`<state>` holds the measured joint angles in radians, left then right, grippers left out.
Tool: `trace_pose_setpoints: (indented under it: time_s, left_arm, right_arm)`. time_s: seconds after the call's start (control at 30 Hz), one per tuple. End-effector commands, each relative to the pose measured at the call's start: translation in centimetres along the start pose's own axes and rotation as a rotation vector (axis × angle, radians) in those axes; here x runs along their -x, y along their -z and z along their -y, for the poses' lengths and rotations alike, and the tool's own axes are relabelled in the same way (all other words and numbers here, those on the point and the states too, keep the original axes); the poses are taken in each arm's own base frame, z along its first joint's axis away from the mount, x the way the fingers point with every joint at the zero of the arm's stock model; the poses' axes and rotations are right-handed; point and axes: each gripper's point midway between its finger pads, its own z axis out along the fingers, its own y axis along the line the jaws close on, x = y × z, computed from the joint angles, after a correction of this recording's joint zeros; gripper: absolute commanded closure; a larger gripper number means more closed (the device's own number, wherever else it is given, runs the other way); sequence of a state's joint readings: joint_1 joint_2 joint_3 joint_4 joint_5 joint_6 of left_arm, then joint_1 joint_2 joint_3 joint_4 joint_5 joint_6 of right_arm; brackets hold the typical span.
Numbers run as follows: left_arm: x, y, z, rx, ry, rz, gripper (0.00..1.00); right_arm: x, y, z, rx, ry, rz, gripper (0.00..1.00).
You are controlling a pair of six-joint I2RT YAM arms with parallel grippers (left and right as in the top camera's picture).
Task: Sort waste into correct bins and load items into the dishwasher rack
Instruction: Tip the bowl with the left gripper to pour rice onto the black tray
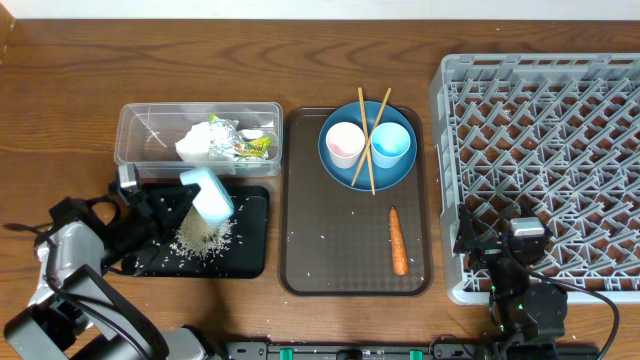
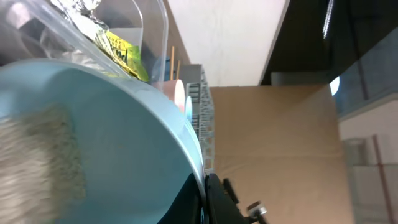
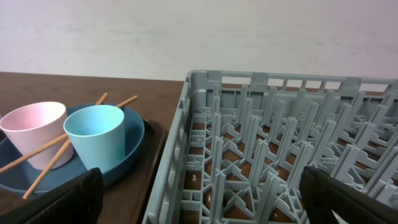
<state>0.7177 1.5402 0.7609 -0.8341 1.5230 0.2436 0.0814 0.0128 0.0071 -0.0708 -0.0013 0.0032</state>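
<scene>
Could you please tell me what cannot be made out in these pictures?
Left gripper: its grip on the bowl, overhead, lost against the black tray.
Bowl's contents: left wrist, too close and blurred.
Right gripper: all but the fingertips cut off by the right wrist view's bottom edge.

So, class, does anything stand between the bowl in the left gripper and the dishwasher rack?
The brown tray lies between bowl and rack, carrying the blue plate with a pink cup, a light blue cup and chopsticks, plus the carrot.
</scene>
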Motion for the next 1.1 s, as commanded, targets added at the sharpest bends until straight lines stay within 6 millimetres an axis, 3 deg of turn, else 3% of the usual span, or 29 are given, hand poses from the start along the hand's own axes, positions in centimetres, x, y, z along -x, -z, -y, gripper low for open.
trace_pose_setpoints:
  time_s: [0.0,0.23,0.33,0.43,0.53,0.6,0.87,1.07]
  left_arm:
    - [0.4,0.8,0.7,-0.049,0.022,0.042,0.94]
    - [0.1,1.3,0.8,-0.051,0.087,0.059,0.94]
    - [-0.9,1.0,1.2,-0.054,0.161,0.042,0.94]
    - [-0.8,1.1,1.2,-0.051,0.065,0.046,0.94]
    - [-1.2,1.1,1.4,-0.054,0.141,0.043,0.94]
    - [-1.0,1.1,1.4,-0.052,0.081,0.045,0.94]
    - [-1.2,1.1,1.5,-0.053,0.104,0.043,0.94]
    - [0.1,1.2,2.4,-0.049,0.018,0.049,0.94]
  right_arm:
    - [-0.1,0.0,0.4,-0.014,0.003,-0.004,0.01]
    - [-0.1,0.0,0.4,-0.014,0.003,-0.004,0.01]
    - [-0.1,0.0,0.4,-0.014,0.003,-0.004,0.01]
    - [-0.1,0.0,0.4,-0.014,0.003,-0.004,0.01]
    - [-0.1,0.0,0.4,-0.014,0.003,-0.004,0.01]
    - [-0.1,0.0,0.4,-0.014,0.003,-0.004,0.01]
    - [-0.1,0.0,0.4,-0.014,0.003,-0.004,0.01]
    - [-0.1,0.0,0.4,-0.014,0.003,-0.004,0.01]
